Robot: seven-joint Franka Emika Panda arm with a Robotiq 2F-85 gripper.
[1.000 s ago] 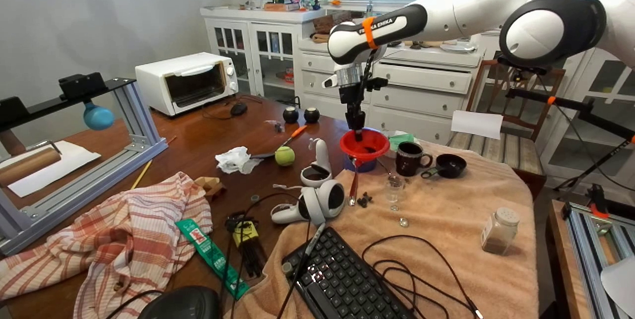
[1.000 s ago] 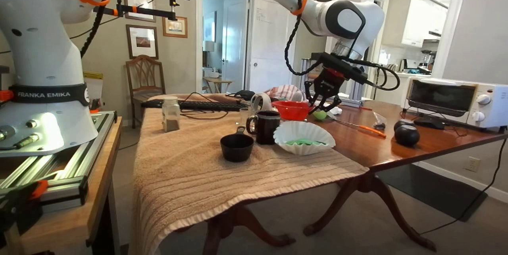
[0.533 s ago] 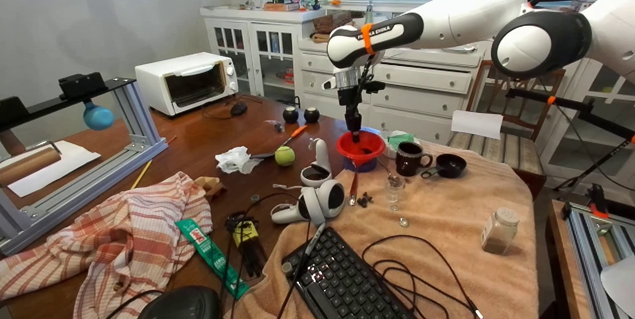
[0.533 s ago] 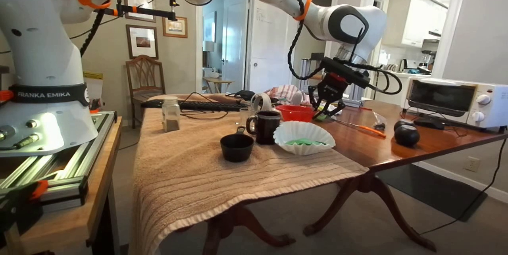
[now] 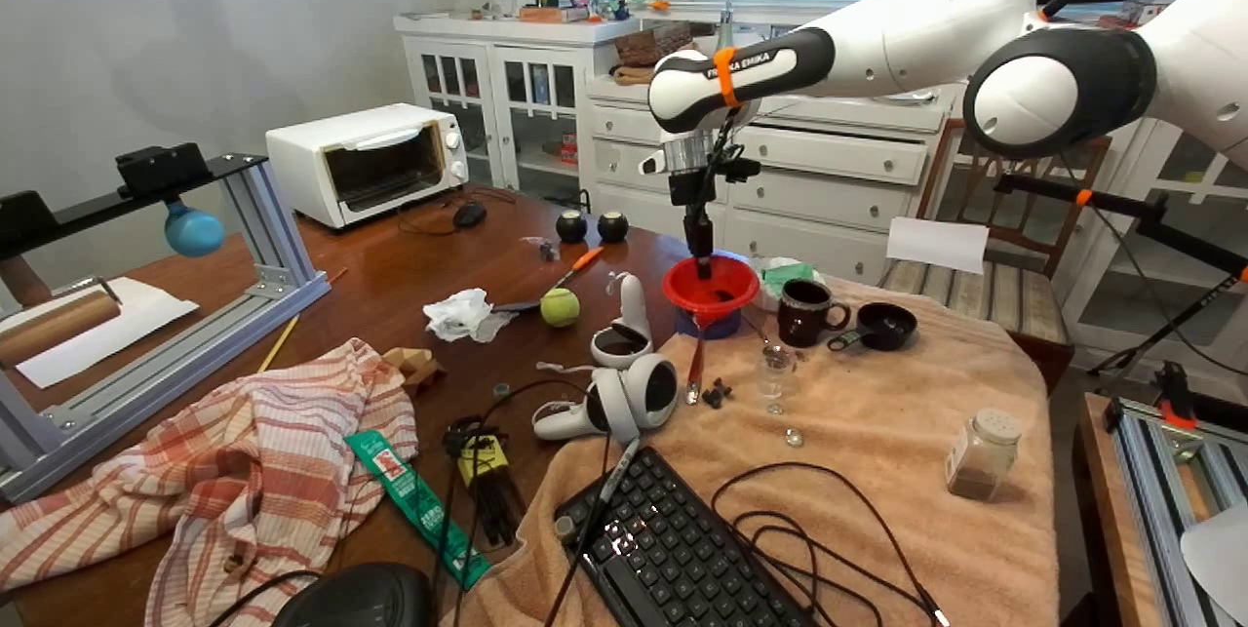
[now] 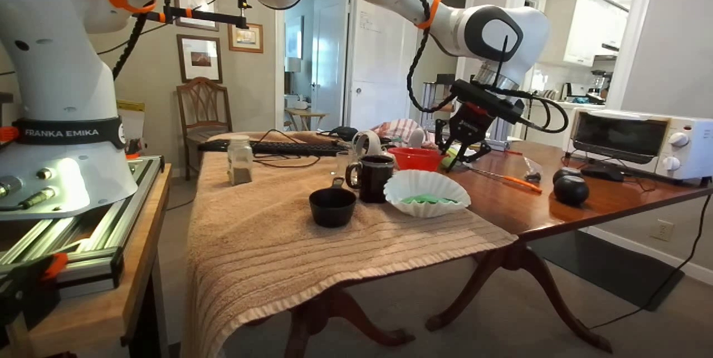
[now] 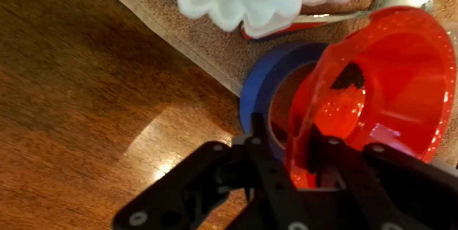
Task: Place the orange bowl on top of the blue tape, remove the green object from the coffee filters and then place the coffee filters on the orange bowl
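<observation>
Home, looks like a dining room. Wooden tabletop (image 5: 390, 276) on curved legs (image 6: 552, 285), towel (image 6: 267, 235) hanging over one edge, toaster oven (image 5: 366, 164) by another. Past the far edge in an exterior view: white drawers (image 5: 843, 198), glass-front cabinet (image 5: 495, 110), striped-seat chair (image 5: 975, 305). Framed pictures (image 6: 199, 58) on wall (image 6: 253, 91); kitchen (image 6: 596, 29) through a doorway (image 6: 646, 7).

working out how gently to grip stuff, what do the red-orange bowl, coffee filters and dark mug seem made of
Red-orange bowl: likely plastic, glossy; bright highlights show along its rim and wall.
Coffee filters: thin paper, by the look, matte white with fluted edges.
Dark mug: probably glazed ceramic; its surface catches light, though enamelled metal is possible.
</observation>
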